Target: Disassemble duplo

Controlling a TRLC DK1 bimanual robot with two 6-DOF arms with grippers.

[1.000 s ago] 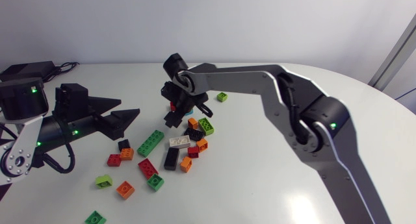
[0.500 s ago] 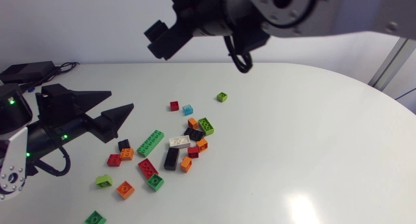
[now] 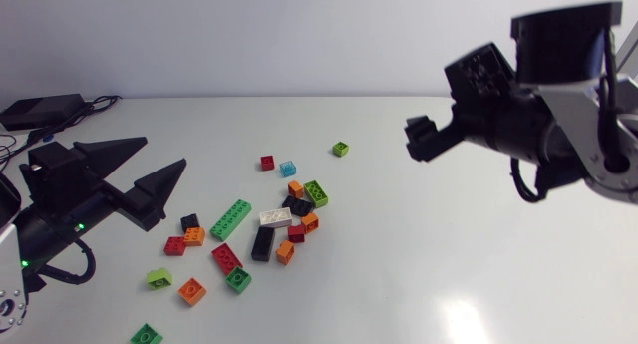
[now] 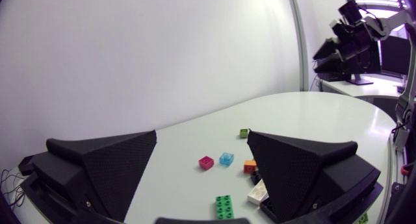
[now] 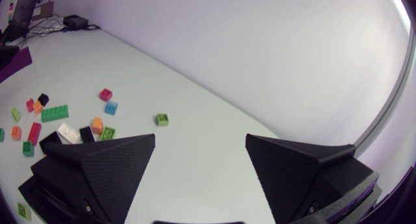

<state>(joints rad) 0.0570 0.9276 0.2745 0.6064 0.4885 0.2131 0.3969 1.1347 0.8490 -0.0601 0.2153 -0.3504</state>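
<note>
Several loose duplo bricks lie scattered mid-table: a red one [image 3: 267, 163], a light blue one [image 3: 288, 169], a small green one [image 3: 341, 149], a long green one [image 3: 231, 219] and a white one [image 3: 275, 218] by a tight cluster of orange, black and lime bricks [image 3: 304, 199]. My left gripper [image 3: 165, 152] is open at the left, short of the pile, holding nothing [image 4: 201, 136]. My right gripper [image 3: 424, 137] is raised at the right, far from the bricks, open and empty [image 5: 201, 138]. The red brick [image 4: 206, 162] and the blue brick [image 4: 226, 159] lie ahead of the left fingers.
More bricks lie toward the front left: a red one [image 3: 226, 258], an orange one [image 3: 192, 290], a lime one [image 3: 159, 277], a green one [image 3: 146, 335]. A black box with cables [image 3: 40, 110] sits at the back left corner.
My right arm has lifted off the pile and swung up and away to the right. My left arm has drawn back to the left. Both grippers have opened wider.
</note>
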